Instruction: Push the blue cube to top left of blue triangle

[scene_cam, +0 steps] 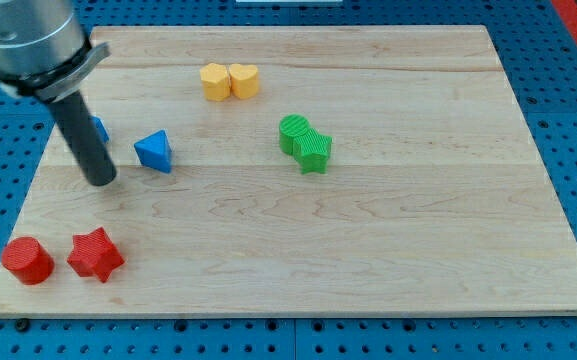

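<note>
The blue triangle (pixel 154 151) lies on the wooden board's left part. The blue cube (pixel 98 128) is to its left and slightly higher; only a sliver shows, the rest is hidden behind my rod. My tip (pixel 101 181) rests on the board just below the cube and to the lower left of the triangle, a short gap from both.
A red cylinder (pixel 27 261) and a red star (pixel 95 255) sit near the bottom left corner. Two yellow blocks (pixel 229 81) touch each other at the top middle. Two green blocks (pixel 304 141) touch near the centre. The board's left edge (pixel 30 180) is close to my tip.
</note>
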`<act>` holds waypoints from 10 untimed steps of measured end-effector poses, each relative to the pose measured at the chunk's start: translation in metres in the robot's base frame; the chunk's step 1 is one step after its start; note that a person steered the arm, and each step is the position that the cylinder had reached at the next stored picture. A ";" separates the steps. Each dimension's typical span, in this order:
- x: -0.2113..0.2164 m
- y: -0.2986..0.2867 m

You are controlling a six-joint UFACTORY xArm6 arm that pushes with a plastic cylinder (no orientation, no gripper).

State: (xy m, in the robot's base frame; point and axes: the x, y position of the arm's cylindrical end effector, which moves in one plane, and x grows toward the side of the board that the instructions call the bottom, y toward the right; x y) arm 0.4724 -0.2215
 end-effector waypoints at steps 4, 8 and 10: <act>-0.093 -0.003; -0.050 -0.058; -0.089 -0.020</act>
State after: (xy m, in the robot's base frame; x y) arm 0.3832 -0.2419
